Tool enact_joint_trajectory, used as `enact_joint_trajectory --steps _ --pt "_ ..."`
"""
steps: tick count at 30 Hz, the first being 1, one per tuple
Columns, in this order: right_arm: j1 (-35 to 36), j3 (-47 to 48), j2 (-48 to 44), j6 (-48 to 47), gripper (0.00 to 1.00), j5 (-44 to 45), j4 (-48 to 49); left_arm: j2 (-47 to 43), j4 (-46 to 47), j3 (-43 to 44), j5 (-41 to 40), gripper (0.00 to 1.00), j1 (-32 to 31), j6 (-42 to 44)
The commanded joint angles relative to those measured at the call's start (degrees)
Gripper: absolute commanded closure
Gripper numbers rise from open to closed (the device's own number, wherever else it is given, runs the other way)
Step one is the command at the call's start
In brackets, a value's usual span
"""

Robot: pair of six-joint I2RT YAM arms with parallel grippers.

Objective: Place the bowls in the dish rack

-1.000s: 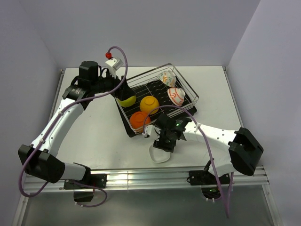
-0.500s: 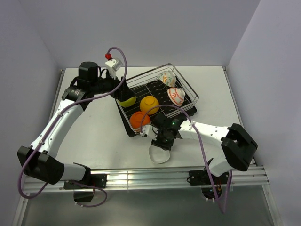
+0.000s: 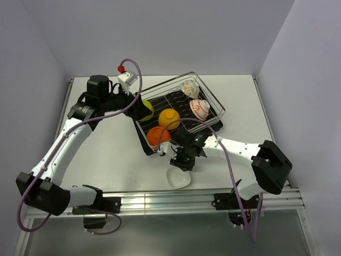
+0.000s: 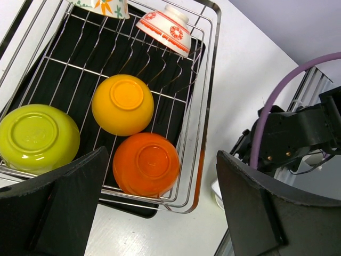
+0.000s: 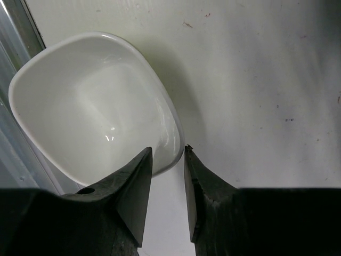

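Observation:
The dish rack (image 3: 215, 104) stands at the back middle and holds a lime green bowl (image 3: 145, 110), a yellow-orange bowl (image 3: 169, 118), an orange bowl (image 3: 157, 136), a red-and-white bowl (image 3: 199, 108) and a leaf-print bowl (image 3: 188, 87), all mouth down or on edge. The left wrist view shows the rack (image 4: 212, 64) and the lime green bowl (image 4: 37, 137). A white bowl (image 3: 178, 180) sits upright near the table's front edge. My right gripper (image 3: 181, 161) straddles its rim (image 5: 90, 117), one finger inside and one outside. My left gripper (image 3: 139, 105) is wide open and empty over the rack's left end.
An aluminium rail (image 3: 186, 200) runs along the near table edge, just in front of the white bowl, and it shows in the right wrist view (image 5: 16, 42). Purple cables loop over both arms. Walls close in on the left, back and right.
The white bowl and my right gripper have shifted a little toward the near edge and to the left. My left gripper has shifted slightly over the lime green bowl.

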Motion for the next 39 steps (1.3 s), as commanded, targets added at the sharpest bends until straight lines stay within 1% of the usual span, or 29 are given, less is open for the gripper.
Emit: enact_joint_trajectory --steps 1,5,7,9,10,11,12,13,16,17,18,19,20,25,28,29,30,31,32,34,35,36,38,39 --pt "0.26 2.50 1.66 0.41 0.61 0.07 2.30 -2.21 0.64 -0.08 0.80 0.12 0.17 -0.38" --pt "0.17 2.50 3.42 1.03 0.52 1.05 3.36 -2.13 0.46 0.01 0.98 0.11 0.17 -0.47" --pt "0.17 2.41 3.59 1.29 0.51 0.52 3.71 -2.04 0.38 0.10 1.07 0.12 0.17 -0.47" --pt "0.26 2.33 3.51 1.38 0.53 0.17 3.72 -2.04 0.38 0.01 1.24 0.12 0.17 -0.47" --pt "0.35 2.33 3.33 1.38 0.54 0.08 3.63 -2.04 0.38 0.01 1.24 0.12 0.17 -0.47" --pt "0.26 2.33 3.07 1.38 0.59 -0.09 3.54 -2.04 0.46 -0.08 1.42 0.12 0.17 -0.56" --pt "0.26 2.24 2.81 1.21 0.62 -0.27 3.45 -2.04 0.55 -0.16 1.42 0.12 0.17 -0.73" --pt "0.26 2.24 2.02 1.03 0.68 -0.53 3.19 -2.12 0.73 -0.34 1.59 0.12 0.26 -0.91" --pt "0.26 2.06 -0.44 0.94 0.78 -2.47 2.58 -2.56 1.16 -0.69 2.03 0.12 0.17 -1.44" --pt "0.26 1.89 -1.06 0.94 0.85 -3.25 2.40 -2.91 1.34 -0.78 2.12 0.12 0.26 -1.87" --pt "0.26 1.80 -1.76 0.77 0.88 -3.61 2.31 -3.09 1.43 -0.87 2.30 0.12 0.17 -2.05" --pt "0.26 1.54 -3.07 0.68 0.97 -3.79 2.14 -3.18 1.60 -0.87 2.47 0.12 0.17 -2.14" --pt "0.26 1.19 -3.78 0.77 1.00 -3.87 2.22 -3.35 1.78 -0.78 2.82 0.12 0.17 -2.31" --pt "0.17 1.62 -9.83 1.73 1.00 -4.05 1.87 -3.88 0.99 0.97 3.79 0.11 0.17 -3.02" --pt "-0.70 3.55 -13.96 3.57 1.00 -5.71 1.96 -3.45 -0.58 3.42 3.79 0.09 0.17 -4.07" --pt "-2.27 5.21 -14.77 4.27 1.00 -6.24 1.96 -3.01 -1.29 4.40 3.97 0.02 0.26 -4.60" --pt "-3.33 6.18 -15.56 5.59 1.00 -7.12 1.87 -2.05 -2.43 5.28 3.18 0.01 0.17 -5.47" --pt "-4.74 7.24 -16.61 6.30 1.00 -8.17 1.78 -1.60 -3.05 7.29 2.92 0.00 0.17 -6.26" --pt "-8.14 9.34 -17.06 7.00 1.00 -10.88 1.70 -0.99 -3.84 8.35 3.70 0.01 0.17 -6.45" --pt "-12.20 12.50 -18.37 9.20 1.00 -13.79 1.87 0.51 -5.51 10.55 5.98 0.01 0.17 -6.53" --pt "-14.13 13.48 -18.73 9.90 1.00 -15.98 2.13 0.60 -4.73 10.65 6.51 0.00 0.17 -8.27" --pt "-17.72 14.36 -19.16 11.73 1.00 -17.05 2.66 0.42 -3.94 10.56 7.13 0.00 0.17 -9.08" --pt "-20.91 16.73 -20.05 14.20 1.00 -18.98 4.85 0.07 -0.60 10.03 10.02 0.01 0.17 -12.14" --pt "-23.97 17.44 -20.14 16.48 1.00 -19.95 6.25 -0.10 0.71 9.77 11.16 0.00 0.17 -13.46"
